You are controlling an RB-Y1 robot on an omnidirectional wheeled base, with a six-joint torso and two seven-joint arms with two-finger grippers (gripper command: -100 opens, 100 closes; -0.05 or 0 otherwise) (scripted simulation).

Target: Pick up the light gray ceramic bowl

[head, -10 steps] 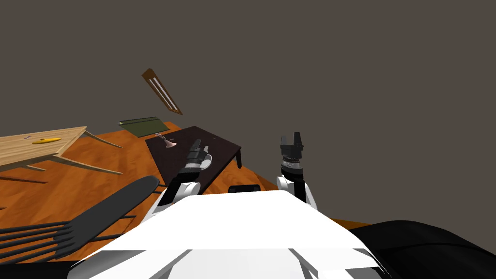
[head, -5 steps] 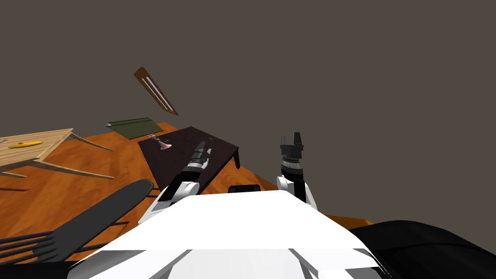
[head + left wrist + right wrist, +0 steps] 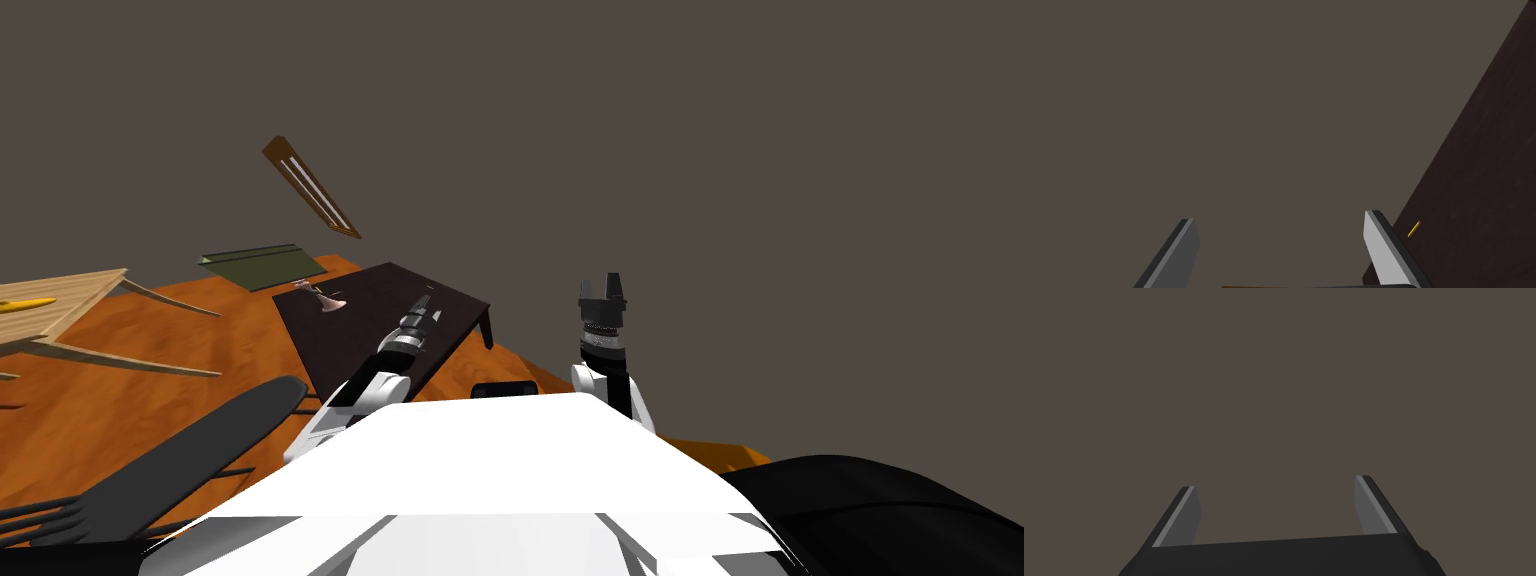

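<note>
My left gripper (image 3: 424,300) reaches out low over the dark brown low table (image 3: 345,335), near its right half. In the left wrist view, the left gripper (image 3: 1279,217) is open with nothing between its fingers. It faces a plain wall, with the table's dark top (image 3: 1474,200) off to one side. My left hand and forearm hide the light grey bowl. My right gripper (image 3: 603,285) is raised in front of the wall to the right of the table. The right gripper (image 3: 1275,483) is also open and empty.
A pinkish goblet (image 3: 322,297) lies on the table's far left. A small yellow stick (image 3: 1414,228) also rests on the tabletop. A light wooden table (image 3: 60,310) stands to the left, a dark chair (image 3: 180,450) at lower left and a green mat (image 3: 262,265) behind.
The whole view has slid left, so I have turned right. My left hand has moved further over the table and now covers the pale bowl that showed beside it. The right arm is unchanged.
</note>
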